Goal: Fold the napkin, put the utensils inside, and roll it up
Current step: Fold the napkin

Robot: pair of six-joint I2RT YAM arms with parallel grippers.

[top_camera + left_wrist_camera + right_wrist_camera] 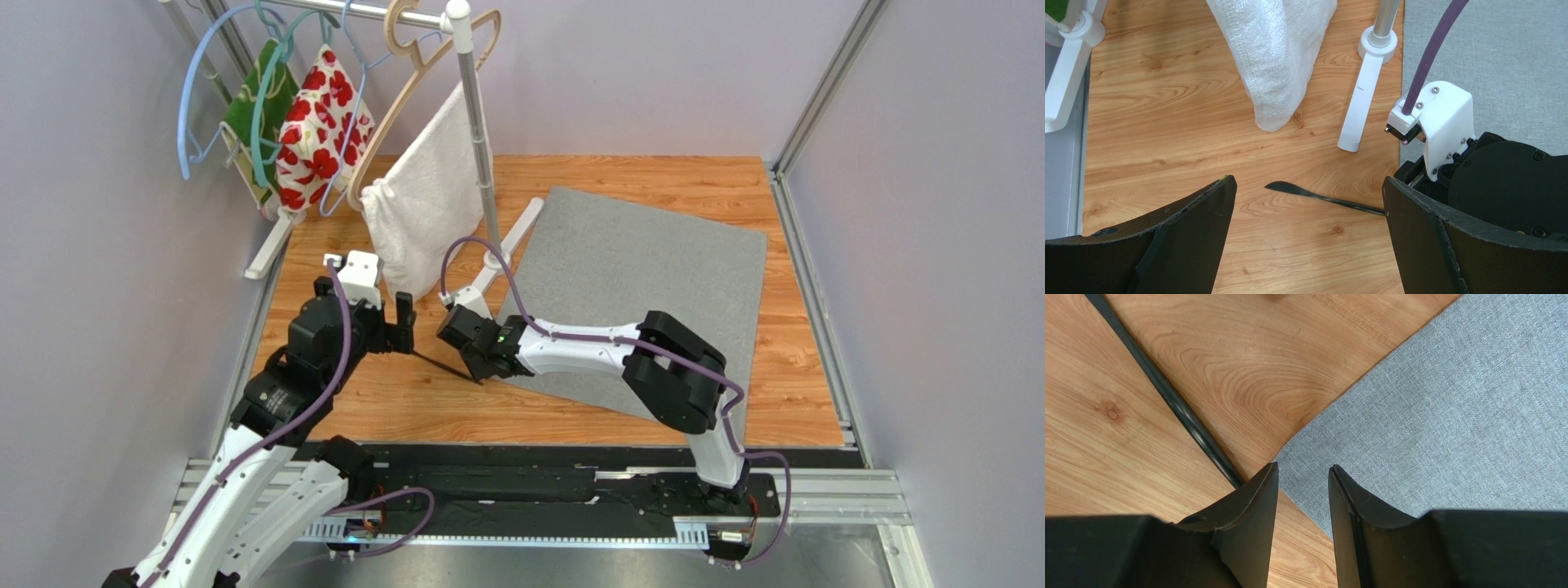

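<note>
The grey napkin (650, 282) lies flat and unfolded on the wooden table, right of centre. The black knife (442, 364) lies on the bare wood just off the napkin's near-left corner. My left gripper (399, 325) is wide open and empty, hovering over the knife (1315, 195), whose blade tip points left between its fingers. My right gripper (476, 368) is low at the napkin's near-left corner. In the right wrist view its jaws (1303, 467) stand a little apart, empty, straddling the edge of the napkin (1444, 404), with the knife (1174, 401) just left of the left finger.
A white clothes rack (472, 135) stands at the back left with hangers, a white towel (423, 202), red-flowered fabric (317, 129) and a green item. Its foot bar (1358, 104) lies near the napkin's left edge. Walls enclose the table on three sides.
</note>
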